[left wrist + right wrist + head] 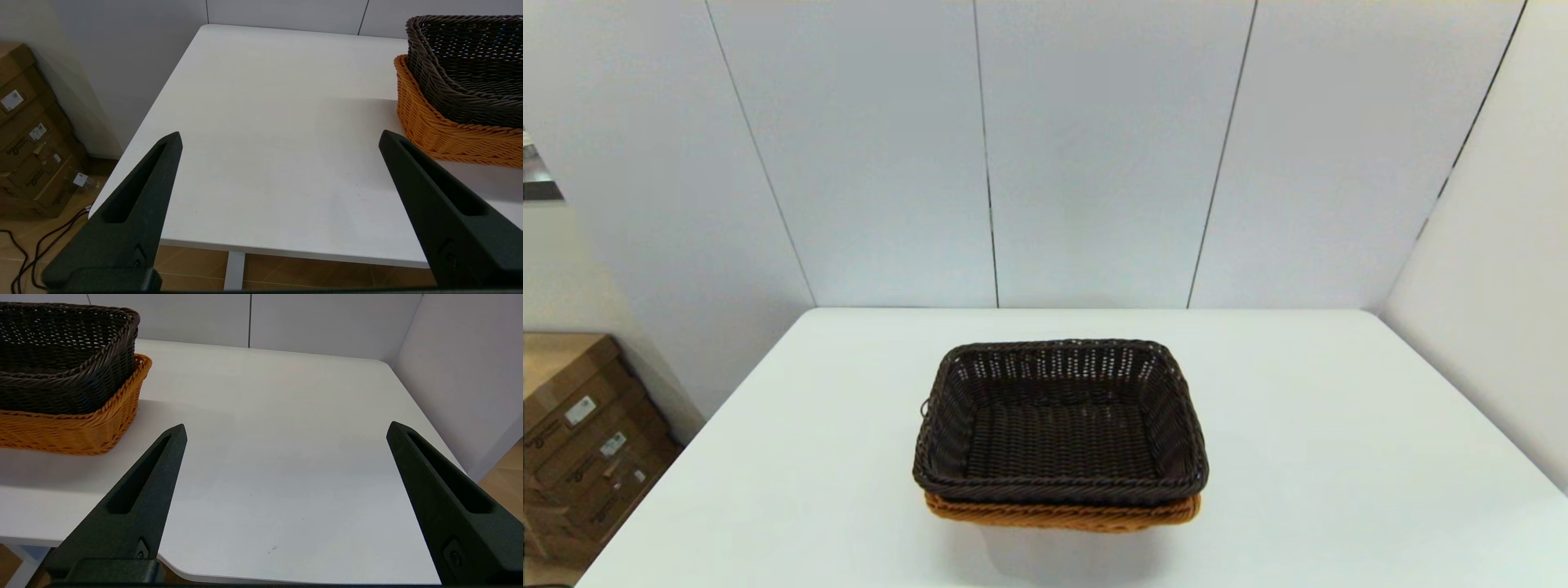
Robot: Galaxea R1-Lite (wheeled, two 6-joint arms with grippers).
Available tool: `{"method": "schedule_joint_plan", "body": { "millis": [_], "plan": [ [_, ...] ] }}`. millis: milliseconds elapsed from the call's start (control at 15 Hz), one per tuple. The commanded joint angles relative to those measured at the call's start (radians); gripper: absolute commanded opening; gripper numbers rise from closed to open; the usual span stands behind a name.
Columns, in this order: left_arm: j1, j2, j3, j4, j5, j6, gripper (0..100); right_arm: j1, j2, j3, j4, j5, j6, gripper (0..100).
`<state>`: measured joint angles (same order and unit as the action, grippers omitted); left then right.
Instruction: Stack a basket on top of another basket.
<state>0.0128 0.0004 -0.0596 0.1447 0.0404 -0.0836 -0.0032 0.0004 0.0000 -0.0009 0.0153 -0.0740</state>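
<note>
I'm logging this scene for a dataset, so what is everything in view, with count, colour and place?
dark basket: one, dark brown, nested in the orange basket, mid-table toward the near edge.
orange basket: one, orange-tan, on the table under the dark basket.
table: one, white, against the wall panels.
cardboard boxes: a stack, brown, on the floor left of the table.
cables: dark, on the floor near the boxes.
left gripper: one, black, fingers wide open, over the table's near left edge, apart from the baskets.
right gripper: one, black, fingers wide open, over the near right edge, holding nothing.
</note>
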Motion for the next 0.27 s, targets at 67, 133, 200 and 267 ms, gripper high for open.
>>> {"method": "schedule_joint_plan", "body": {
  "millis": [67,133,200,267],
  "plan": [
    [0.000,-0.002,0.000,0.001,0.001,-0.001,100,0.000,0.000,0.002,-0.001,-0.003,0.007,100],
    [0.000,-0.002,0.000,0.001,0.001,-0.001,100,0.000,0.000,0.002,-0.001,-0.005,0.017,100],
    [0.000,-0.002,0.000,0.001,0.001,-0.001,100,0.000,0.000,0.002,-0.001,-0.006,0.026,100],
    [0.000,-0.002,0.000,0.001,0.001,-0.001,100,0.000,0.000,0.002,-0.001,-0.009,0.036,100]
  ]
}}
